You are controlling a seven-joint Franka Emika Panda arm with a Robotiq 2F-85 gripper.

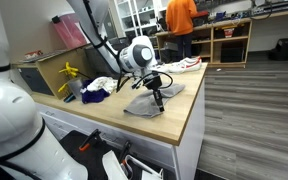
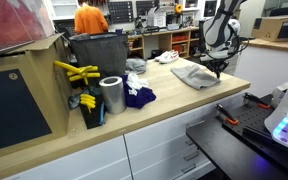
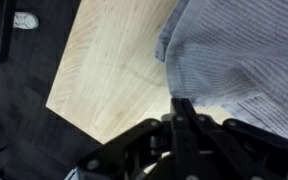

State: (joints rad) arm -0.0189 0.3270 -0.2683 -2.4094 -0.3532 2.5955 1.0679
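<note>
A grey striped cloth (image 1: 140, 104) (image 2: 190, 73) lies rumpled near the wooden counter's end. In both exterior views the arm reaches down onto its edge nearest the counter's end. My gripper (image 1: 158, 100) (image 2: 217, 70) (image 3: 182, 103) has its black fingers nearly closed with a small gap between them. In the wrist view the tips are right at the hem of the cloth (image 3: 234, 60). The fold of fabric between the pads is hidden by the fingers.
The counter (image 3: 94, 70) drops off just beside the cloth. Further along stand a dark bin (image 2: 97, 52), a silver can (image 2: 111, 95), yellow tools (image 2: 76, 72) (image 1: 69, 72) and a blue cloth (image 2: 137, 96). A person in orange (image 1: 180, 15) stands behind.
</note>
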